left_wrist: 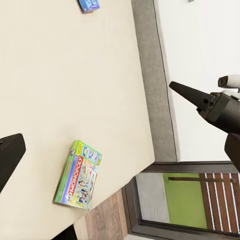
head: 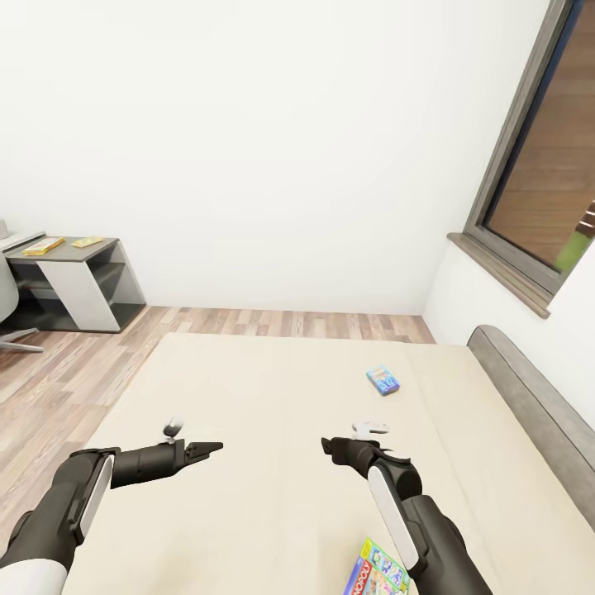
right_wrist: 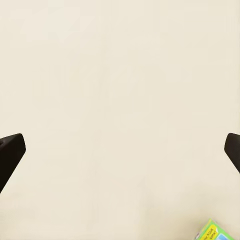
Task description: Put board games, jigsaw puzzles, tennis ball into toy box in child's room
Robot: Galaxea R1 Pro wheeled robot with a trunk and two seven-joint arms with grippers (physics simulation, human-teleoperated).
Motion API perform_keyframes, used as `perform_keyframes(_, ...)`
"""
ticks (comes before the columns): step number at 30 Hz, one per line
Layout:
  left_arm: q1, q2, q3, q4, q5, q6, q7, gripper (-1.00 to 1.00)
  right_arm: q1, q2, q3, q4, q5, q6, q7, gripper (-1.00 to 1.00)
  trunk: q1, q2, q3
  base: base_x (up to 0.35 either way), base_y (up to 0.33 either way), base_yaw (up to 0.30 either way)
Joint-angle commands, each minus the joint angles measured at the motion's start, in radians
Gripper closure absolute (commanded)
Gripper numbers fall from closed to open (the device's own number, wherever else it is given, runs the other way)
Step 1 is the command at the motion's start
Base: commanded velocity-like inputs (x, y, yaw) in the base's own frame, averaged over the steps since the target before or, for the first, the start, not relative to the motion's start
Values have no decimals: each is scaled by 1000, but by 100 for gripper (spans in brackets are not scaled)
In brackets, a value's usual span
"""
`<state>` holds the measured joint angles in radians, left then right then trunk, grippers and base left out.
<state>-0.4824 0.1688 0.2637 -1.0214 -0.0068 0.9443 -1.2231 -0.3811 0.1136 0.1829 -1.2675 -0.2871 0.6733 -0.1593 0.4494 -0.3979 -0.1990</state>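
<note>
While jaws hover, Monopoly box [head: 378, 571] beside right arm.

The bed [head: 273, 413] has a matt beige cloth mattress and a smooth grey frame. Floor [head: 66, 372] is wood plank. Both board games [head: 383, 380] look like glossy printed cardboard.

White wall [head: 273, 149] behind, plain. Wood-plank floor [head: 74, 364] runs along its base. Window [head: 537, 165], grey-brown frame w/ sill, set in the side wall; wood decking and a green patch visible thru glass. Chair base [head: 16, 337] at the far edge, partly cut off.
</note>
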Motion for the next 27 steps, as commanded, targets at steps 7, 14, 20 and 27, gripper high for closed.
perform_keyframes(7, -1, 0, 1, 0, -1, 10, -4, -100, -1, 0, 1, -1, -10, 3, -9, -100, 1, -2, -2, 0, 1, 0)
perform_keyframes(14, -1, 0, 1, 0, -1, 10, -4, -100, -1, 0, 1, -1, -11, 4, -9, -100, 1, -2, -2, 0, 0, 0)
perform_keyframes(20, -1, 0, 1, 0, -1, 10, -4, -100, -1, -1, 0, -1, -14, 4, -8, -100, 1, -2, -2, 0, 0, 0)
perform_keyframes(27, -1, 0, 1, 0, -1, 10, -4, -100, -1, 0, 1, -2, -11, 3, -7, -100, 1, -2, -2, 0, 0, 0)
